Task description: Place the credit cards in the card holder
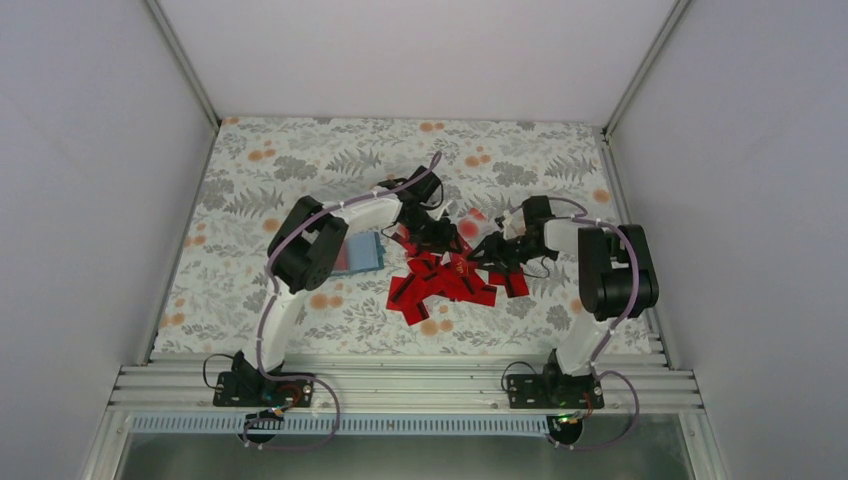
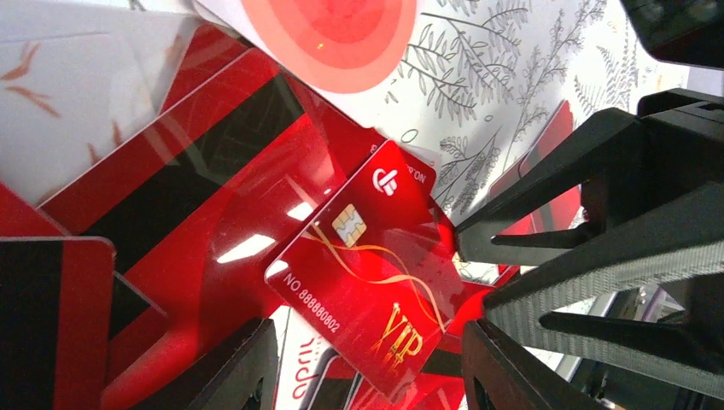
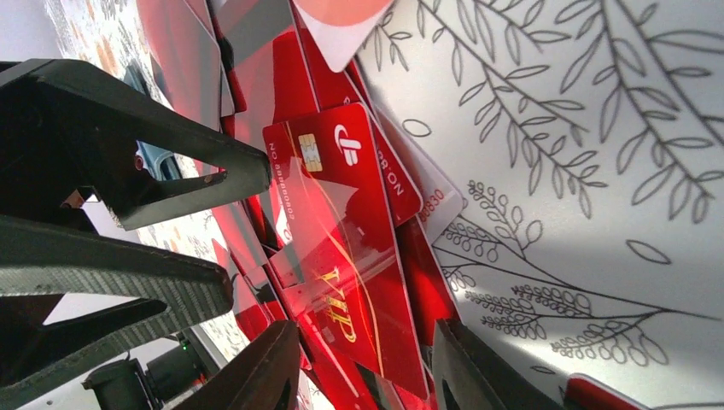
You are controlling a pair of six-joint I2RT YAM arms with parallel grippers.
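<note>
Several red credit cards (image 1: 440,285) lie heaped mid-table. The teal card holder (image 1: 365,252) lies flat to their left, partly behind my left arm. One red VIP card (image 2: 359,282) sits tilted on top of the heap. My left gripper (image 2: 367,342) is open and its jaws stand wide either side of that card's VIP end. My right gripper (image 3: 365,342) straddles the same VIP card (image 3: 333,239) from the other side, jaws open but close to its long edges. Each wrist view shows the other gripper's fingers (image 2: 555,188) beside the card.
A white card with a coral disc (image 1: 470,228) lies just behind the heap, between the two grippers. A leaf-patterned cloth (image 1: 300,160) covers the table. White walls close in left, right and back. A metal rail (image 1: 400,385) runs along the near edge.
</note>
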